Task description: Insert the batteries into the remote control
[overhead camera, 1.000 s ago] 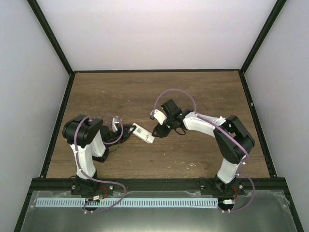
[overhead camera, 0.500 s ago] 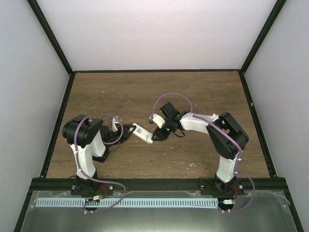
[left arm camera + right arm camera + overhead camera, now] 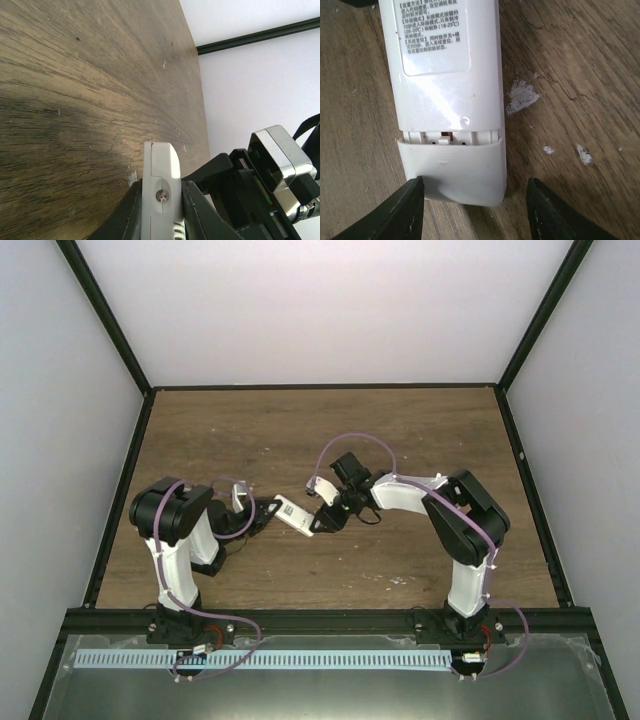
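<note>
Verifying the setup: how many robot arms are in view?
2. The left arm stands near-left, the right arm near-right; both reach to the remote control mid-table. None seems hidden.

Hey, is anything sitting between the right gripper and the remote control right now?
Nothing visible. The right gripper is open, one finger on either side of the cover end of the remote control, and nothing lies between the fingers and the remote.
</note>
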Robot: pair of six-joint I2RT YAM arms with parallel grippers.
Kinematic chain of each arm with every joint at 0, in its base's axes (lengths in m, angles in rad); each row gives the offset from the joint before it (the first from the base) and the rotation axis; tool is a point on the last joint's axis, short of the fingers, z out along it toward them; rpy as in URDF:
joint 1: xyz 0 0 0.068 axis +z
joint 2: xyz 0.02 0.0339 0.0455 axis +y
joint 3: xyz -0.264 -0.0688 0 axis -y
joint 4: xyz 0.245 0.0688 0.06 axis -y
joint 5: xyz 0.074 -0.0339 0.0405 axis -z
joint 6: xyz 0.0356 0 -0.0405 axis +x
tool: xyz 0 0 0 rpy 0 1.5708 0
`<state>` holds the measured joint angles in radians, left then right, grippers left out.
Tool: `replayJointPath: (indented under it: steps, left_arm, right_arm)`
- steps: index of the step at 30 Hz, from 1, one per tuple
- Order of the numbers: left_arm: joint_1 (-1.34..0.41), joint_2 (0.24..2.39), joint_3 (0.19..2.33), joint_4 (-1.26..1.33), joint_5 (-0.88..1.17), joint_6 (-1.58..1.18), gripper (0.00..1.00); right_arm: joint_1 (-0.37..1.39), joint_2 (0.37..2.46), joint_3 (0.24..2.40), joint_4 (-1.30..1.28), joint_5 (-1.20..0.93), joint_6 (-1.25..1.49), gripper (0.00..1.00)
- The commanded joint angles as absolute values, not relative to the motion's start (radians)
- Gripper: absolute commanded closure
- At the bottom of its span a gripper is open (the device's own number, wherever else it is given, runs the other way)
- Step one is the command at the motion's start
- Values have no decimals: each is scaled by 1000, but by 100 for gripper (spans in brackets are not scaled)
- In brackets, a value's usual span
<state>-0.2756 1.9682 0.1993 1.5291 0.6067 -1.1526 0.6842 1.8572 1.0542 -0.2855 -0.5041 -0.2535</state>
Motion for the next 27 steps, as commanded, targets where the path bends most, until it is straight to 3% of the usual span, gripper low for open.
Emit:
replayJointPath:
  steps: [1, 16, 21, 27]
  left_arm:
    - [-281, 1990, 194, 1603, 598, -1124, 100]
    - [-281, 1991, 193, 1603, 602, -1123, 100]
    - [-281, 1990, 192, 1603, 604, -1123, 100]
    - [-281, 1987, 189, 1603, 613, -1119, 100]
  right_arm:
    - [690, 1871, 1077, -250, -524, -269, 52]
    - [689, 1925, 1145, -275, -516, -271, 60]
    - [687, 1961, 1149, -279, -526, -258, 69]
    - [671, 1995, 1132, -264, -529, -249, 70]
